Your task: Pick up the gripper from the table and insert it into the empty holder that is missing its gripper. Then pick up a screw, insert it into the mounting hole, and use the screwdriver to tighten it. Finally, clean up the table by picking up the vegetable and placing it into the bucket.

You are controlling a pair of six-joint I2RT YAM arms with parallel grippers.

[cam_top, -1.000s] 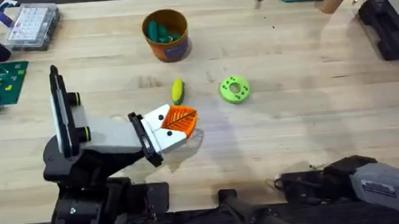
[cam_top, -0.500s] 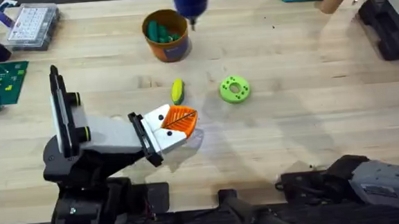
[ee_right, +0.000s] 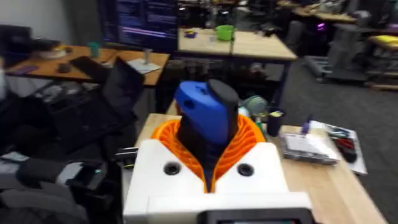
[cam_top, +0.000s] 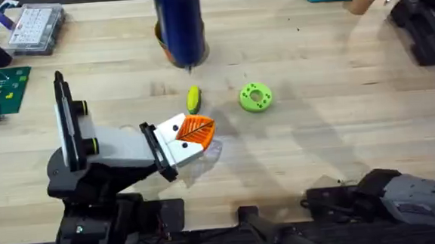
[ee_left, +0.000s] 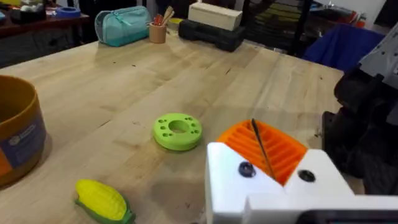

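- The worktop (cam_top: 339, 130) is pale wood, and both arms sit at its near edge.
- The left claw (cam_top: 195, 131) is white with orange ribbed pads. It lies low over the worktop. Its pads look pressed together with only a thin dark line between them, and it holds nothing.
- The right claw (ee_right: 208, 146) is closed tight around the screwdriver (ee_right: 202, 112). The blue body sticks up between its orange pads.
- From above, the screwdriver looks big and blurry. Its thin metal tip points down, well past the left claw's tip.
- The bucket (ee_left: 15, 137) is orange-brown. It stands well beyond the left claw, and the screwdriver partly hides it from above.
- A flat lime-green ring disc (cam_top: 256, 97) lies beyond the left claw, off to its right.
- The vegetable (cam_top: 193, 99) is yellow with a green end. It lies on the worktop just beyond the left claw's tip, between the claw and the bucket. Nothing touches it.
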